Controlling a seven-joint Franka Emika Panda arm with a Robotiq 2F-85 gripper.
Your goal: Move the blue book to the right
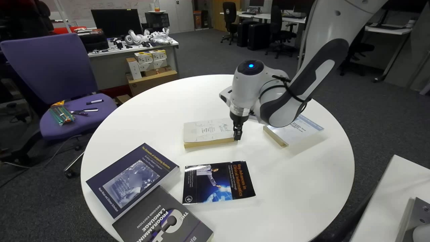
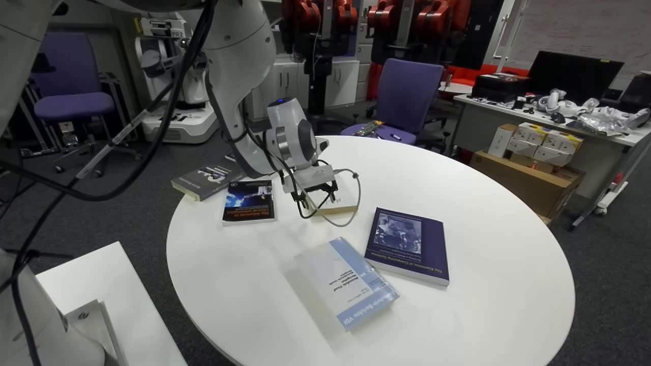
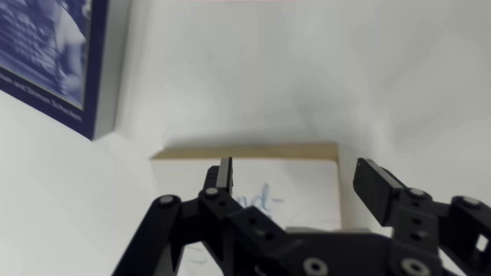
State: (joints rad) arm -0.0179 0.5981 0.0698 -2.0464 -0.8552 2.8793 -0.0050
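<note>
Fingers [image 3: 372, 191] spread wide, holding nothing, over one end of the white book [image 3: 303, 184]. Blue book [image 3: 42, 50], probably the nearer of two lookalikes, lies apart from them, to the upper left in the wrist view; its long axis runs roughly square to their opening. It sits beside the pale-blue book [image 2: 346, 284], in from the edge of the table [image 2: 488, 315]. Farther: dark-blue lookalike [image 1: 134, 181] by the opposite edge; cardboard box [image 2: 513, 183] bearing cartons [image 2: 552, 155], contents hidden.

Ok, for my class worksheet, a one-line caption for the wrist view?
Open pincer at one end of a white book, a dark blue book cropped in the upper-left corner.
</note>
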